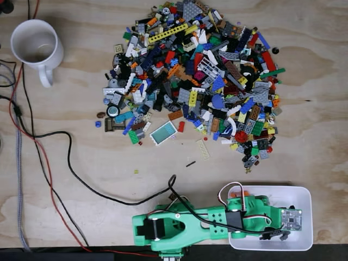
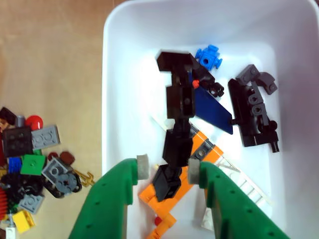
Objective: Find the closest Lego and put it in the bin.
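End effector: the green end effector hangs over the white bin with its jaws spread, a long black Lego assembly standing between the pads with a gap on each side, so it seems let go rather than gripped.
Black Lego: its lower end lies on an orange piece; whether it rests fully on the bin floor is hard to judge from this angle.
Bin contents: a blue stud piece, a dark blue plate and a dark grey-and-black assembly lie farther in, dropped loosely.
Arm: in the fixed view the arm reaches sideways over the bin, placed by the base for short trips.
Pile: the Lego heap sits well apart on the wooden surface.
Mug: a white mug stands far left.
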